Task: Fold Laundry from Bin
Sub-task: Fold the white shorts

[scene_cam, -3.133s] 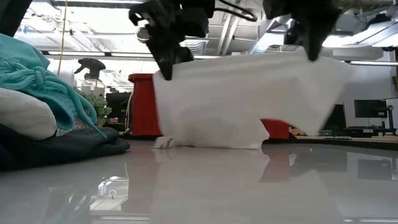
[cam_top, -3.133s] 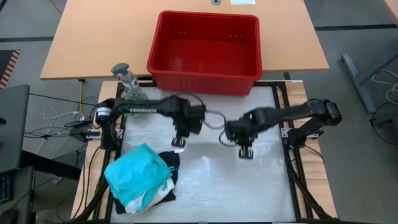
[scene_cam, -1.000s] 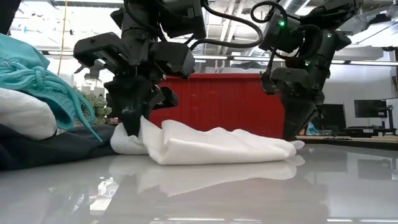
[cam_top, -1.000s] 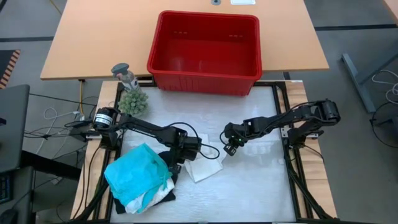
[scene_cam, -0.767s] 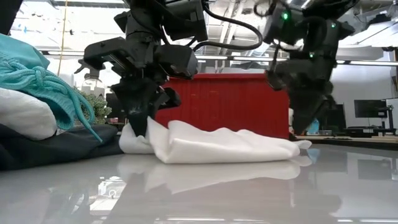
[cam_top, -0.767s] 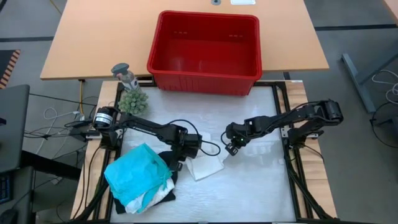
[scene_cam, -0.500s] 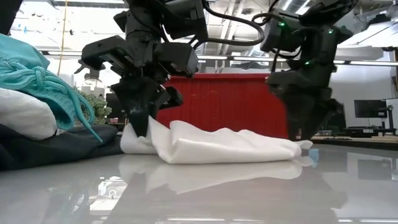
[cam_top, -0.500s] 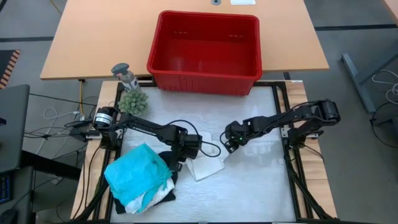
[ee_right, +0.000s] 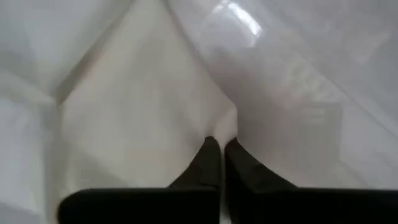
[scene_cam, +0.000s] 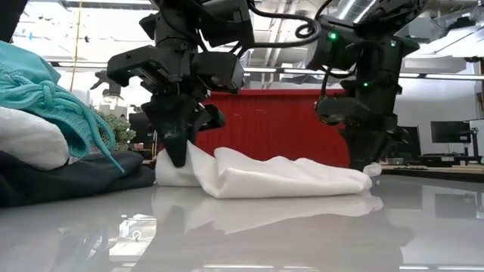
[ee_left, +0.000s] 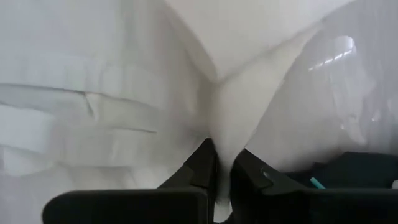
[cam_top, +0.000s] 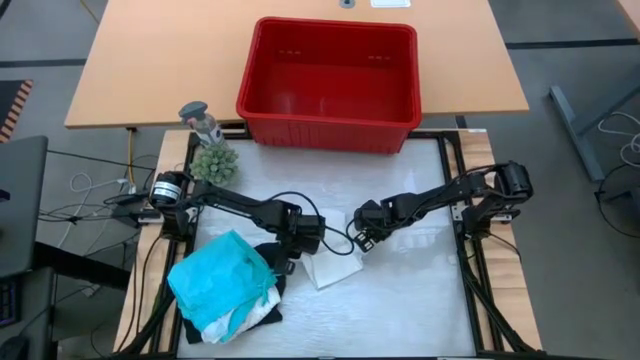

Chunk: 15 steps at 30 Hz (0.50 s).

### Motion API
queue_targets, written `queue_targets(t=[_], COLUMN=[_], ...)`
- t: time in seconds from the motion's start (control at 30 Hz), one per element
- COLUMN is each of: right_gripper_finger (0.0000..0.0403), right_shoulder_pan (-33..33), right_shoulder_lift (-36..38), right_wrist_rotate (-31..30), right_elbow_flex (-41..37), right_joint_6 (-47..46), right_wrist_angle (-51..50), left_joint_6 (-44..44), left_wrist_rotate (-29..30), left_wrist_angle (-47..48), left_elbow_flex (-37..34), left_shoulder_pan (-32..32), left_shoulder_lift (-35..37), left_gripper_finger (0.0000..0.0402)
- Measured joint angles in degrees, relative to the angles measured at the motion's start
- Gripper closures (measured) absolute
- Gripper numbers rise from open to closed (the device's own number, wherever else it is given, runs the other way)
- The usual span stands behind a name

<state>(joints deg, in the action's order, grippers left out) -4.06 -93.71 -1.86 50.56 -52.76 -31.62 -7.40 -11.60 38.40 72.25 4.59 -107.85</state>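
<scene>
On shiny white table (cam_top: 420, 300), near middle: soft white cloth (cam_top: 335, 268) pinched at both ends by tight-shut left gripper (cam_top: 290, 262) and right gripper (cam_top: 362, 243). If tugged apart, thin corner could be lost, fold spoiled. Red plastic bin (cam_top: 330, 128) left empty behind.

Both arms are dark, near-black, built of slender tubular links joined by bulkier blocky housings. The left arm (cam_top: 235, 203) has a silver ring with an orange mark at its base joint. Black cables loop freely between the wrists. The right arm (scene_cam: 363, 57) shows small green indicator lights on its wrist housing. Each gripper ends in two tapered dark fingers (ee_right: 214, 163).
</scene>
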Motion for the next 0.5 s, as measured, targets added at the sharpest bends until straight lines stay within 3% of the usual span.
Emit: queue_targets(t=[0.23,0.5], right_gripper_finger=[0.0379,0.0379], right_shoulder_pan=[-0.19,-0.46], right_shoulder_lift=[0.56,3.21], right_wrist_rotate=[-2.76,-14.29], right_elbow_flex=[4.30,12.79], right_joint_6=[1.61,-0.62], right_wrist_angle=[-9.08,-27.57], left_joint_6=[0.11,-0.24], left_wrist_rotate=[0.37,0.48], left_wrist_angle=[-1.13,-1.85], left_elbow_flex=[0.00,0.02], left_shoulder_pan=[-0.35,-1.27], left_shoulder_lift=[0.00,0.00], left_gripper_finger=[0.0383,0.0383])
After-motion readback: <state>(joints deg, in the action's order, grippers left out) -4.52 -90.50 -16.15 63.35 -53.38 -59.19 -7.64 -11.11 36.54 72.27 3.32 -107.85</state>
